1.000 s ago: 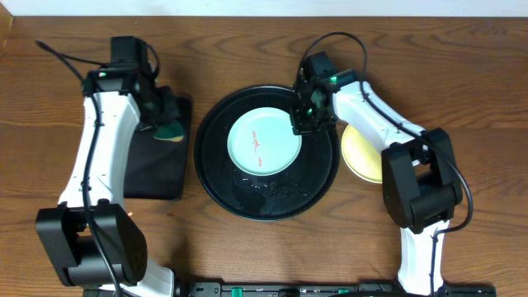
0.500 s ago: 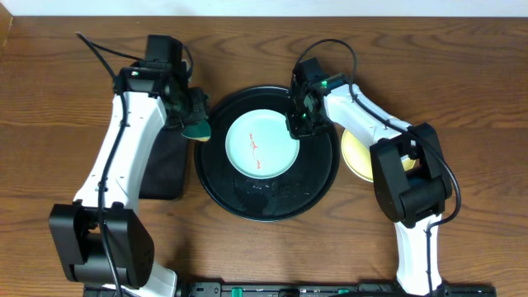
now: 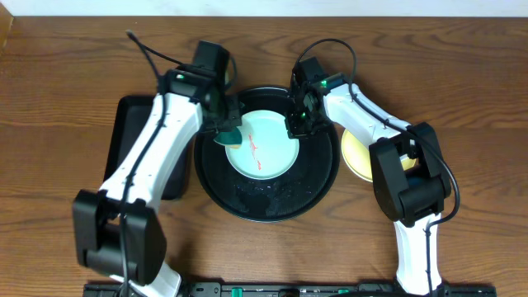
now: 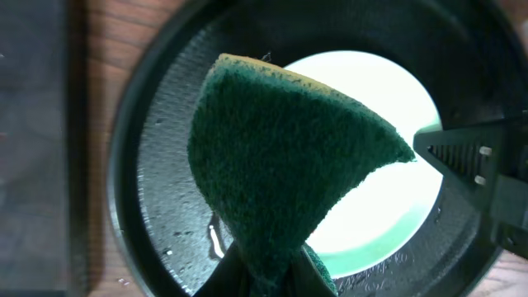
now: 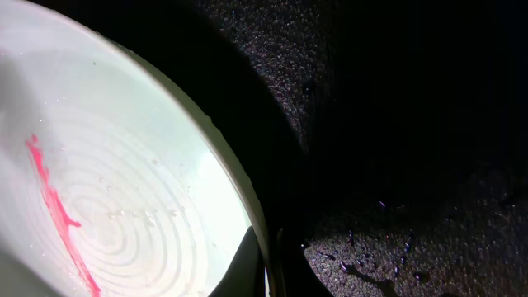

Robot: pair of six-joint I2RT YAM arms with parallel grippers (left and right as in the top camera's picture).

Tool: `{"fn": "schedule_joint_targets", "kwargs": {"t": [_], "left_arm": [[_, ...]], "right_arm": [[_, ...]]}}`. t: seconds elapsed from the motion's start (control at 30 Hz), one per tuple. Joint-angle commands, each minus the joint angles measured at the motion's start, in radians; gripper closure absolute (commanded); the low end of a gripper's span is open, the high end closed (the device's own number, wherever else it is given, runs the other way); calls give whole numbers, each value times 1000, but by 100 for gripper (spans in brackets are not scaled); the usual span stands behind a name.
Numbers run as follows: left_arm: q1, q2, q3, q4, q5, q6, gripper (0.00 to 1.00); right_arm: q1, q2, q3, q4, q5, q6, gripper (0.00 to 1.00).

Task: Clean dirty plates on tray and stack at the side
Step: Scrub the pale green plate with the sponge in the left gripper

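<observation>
Mint plate lies in the middle of the tray, red smear not yet wiped, its right rim pinched by the right gripper. Left gripper clamps a green sponge at its left edge. One yellow plate already sits right of the tray.

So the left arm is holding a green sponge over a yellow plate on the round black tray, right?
Not quite. The overhead view shows the plate on the tray is pale mint-blue, not yellow; the left gripper does hold the green sponge over it.
</observation>
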Motion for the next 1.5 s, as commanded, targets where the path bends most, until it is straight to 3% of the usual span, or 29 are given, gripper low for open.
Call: {"fn": "schedule_joint_targets", "kwargs": {"t": [0.0, 0.37, 0.57, 0.77, 0.87, 1.0, 1.2, 1.47], "left_arm": [[-20, 64, 5, 10, -6, -44, 93], [-36, 278, 5, 74, -4, -140, 93], [-36, 342, 5, 76, 112, -145, 92], [-36, 341, 5, 77, 426, 19, 93], [-36, 341, 5, 79, 439, 53, 93], [-36, 342, 5, 97, 318, 64, 92], [-61, 342, 5, 49, -109, -77, 93], [-131, 342, 5, 36, -182, -156, 92]], "right_arm": [[4, 74, -18, 8, 20, 28, 99], [4, 74, -18, 8, 42, 39, 99], [4, 74, -18, 12, 42, 38, 99], [4, 74, -18, 13, 42, 38, 99], [4, 74, -18, 14, 42, 39, 99], [4, 74, -18, 14, 42, 38, 99], [4, 74, -18, 14, 46, 38, 99], [5, 74, -18, 14, 64, 42, 99]]}}
